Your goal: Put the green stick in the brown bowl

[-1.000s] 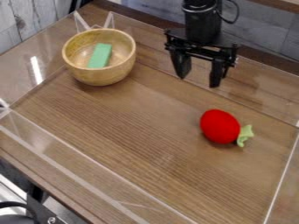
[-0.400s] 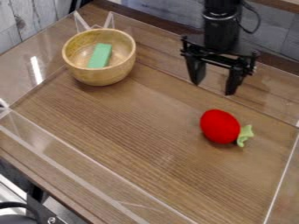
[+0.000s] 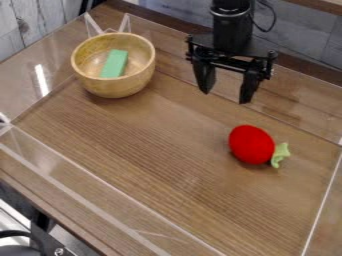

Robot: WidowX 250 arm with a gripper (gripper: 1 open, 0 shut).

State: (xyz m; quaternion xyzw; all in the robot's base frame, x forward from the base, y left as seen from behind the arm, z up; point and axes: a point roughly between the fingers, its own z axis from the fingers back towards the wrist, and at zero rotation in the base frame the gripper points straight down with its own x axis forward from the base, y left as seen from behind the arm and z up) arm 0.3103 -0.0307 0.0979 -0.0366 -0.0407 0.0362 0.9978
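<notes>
And over to eleven o'clock on the table, to find the green stick [image 3: 116,62] inside the bowl [image 3: 150,63], down within the walls, long sides running roughly from twelve to six. Job looking done, by all appearances! Now up between one and two o'clock for the gripper [image 3: 227,90]: fingers spread wide apart, holding nothing, well apart from the bowl. Down to between three and four for the red toy [image 3: 250,145], lying clear of both; no call to touch that one.

And how to handle the stick, if needing a reset? Probably light, likely firm, perhaps with a little give; hard to call foam or wood from here. Matte-faced, so not likely to slip much, and hardly fragile. Best to pinch across the narrow width, at mid-length, coming straight down with fingers at three and nine. Watch for the thick rim there: easy to clip, easy to nudge. Otherwise, leave well alone and steer away from the bowl.
</notes>
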